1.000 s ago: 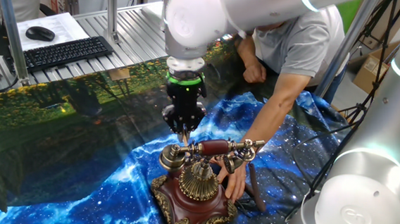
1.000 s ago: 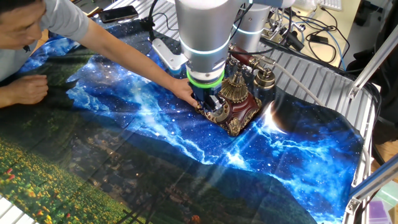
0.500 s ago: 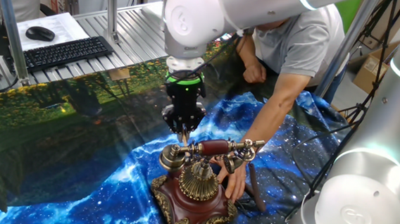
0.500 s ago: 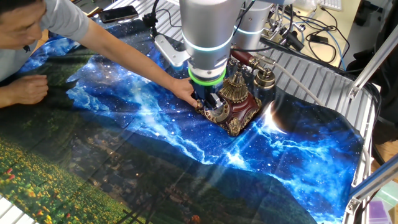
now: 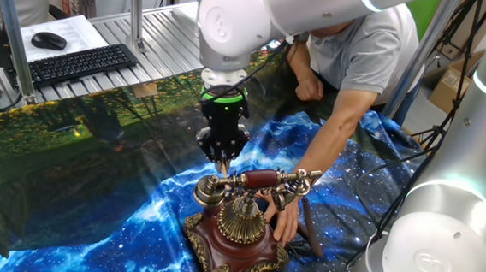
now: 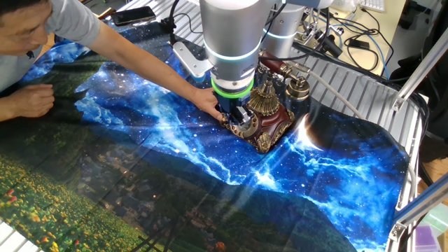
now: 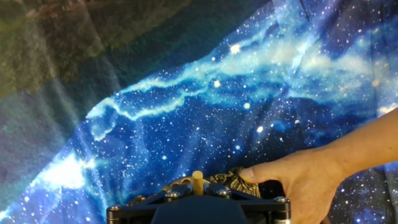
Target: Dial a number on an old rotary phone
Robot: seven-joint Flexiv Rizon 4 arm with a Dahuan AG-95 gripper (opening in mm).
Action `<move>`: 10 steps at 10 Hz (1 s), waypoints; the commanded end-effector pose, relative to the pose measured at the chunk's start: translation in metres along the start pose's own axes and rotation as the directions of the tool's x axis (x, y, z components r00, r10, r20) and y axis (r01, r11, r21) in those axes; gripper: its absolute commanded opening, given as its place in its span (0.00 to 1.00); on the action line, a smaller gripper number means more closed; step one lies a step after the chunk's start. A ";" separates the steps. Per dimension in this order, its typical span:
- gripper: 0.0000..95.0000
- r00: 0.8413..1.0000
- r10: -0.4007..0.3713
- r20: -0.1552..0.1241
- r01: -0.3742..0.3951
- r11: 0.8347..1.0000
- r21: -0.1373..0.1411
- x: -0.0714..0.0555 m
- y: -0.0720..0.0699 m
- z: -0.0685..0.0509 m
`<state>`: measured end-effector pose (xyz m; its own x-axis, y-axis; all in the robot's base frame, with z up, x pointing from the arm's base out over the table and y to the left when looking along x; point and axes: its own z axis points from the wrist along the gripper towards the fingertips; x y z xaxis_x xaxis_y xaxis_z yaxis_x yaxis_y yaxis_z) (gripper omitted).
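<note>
The old rotary phone [image 5: 234, 255] stands on the blue galaxy cloth, with a red-brown base, a brass ribbed dome [image 5: 242, 222] and a brass handset [image 5: 260, 180] on its cradle. It also shows in the other fixed view [image 6: 274, 120]. My gripper [image 5: 224, 163] hangs point-down behind the handset, at the phone's dial, shut on a small pale peg. In the other fixed view the gripper [image 6: 240, 119] sits over the phone's dial. In the hand view the peg [image 7: 198, 183] sticks out over the brass trim [image 7: 231, 180]; the dial is hidden.
A person's hand [image 5: 284, 212] holds the phone's base; it also shows in the hand view [image 7: 305, 180]. A keyboard [image 5: 82, 63] and mouse [image 5: 48, 41] lie at the back left. Cables [image 6: 343, 38] lie behind the phone. A second silver arm [image 5: 438, 225] stands at the right.
</note>
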<state>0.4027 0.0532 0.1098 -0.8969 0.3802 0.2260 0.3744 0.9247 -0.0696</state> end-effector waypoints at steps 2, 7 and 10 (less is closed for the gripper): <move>0.00 1.000 0.002 0.001 -0.002 1.000 -0.002 0.002 0.000 0.003; 0.00 1.000 0.003 0.004 -0.003 1.000 -0.001 0.003 -0.001 0.004; 0.00 1.000 0.007 0.010 -0.007 1.000 -0.001 0.002 0.002 0.006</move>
<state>0.4004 0.0558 0.1035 -0.8968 0.3880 0.2125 0.3818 0.9215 -0.0712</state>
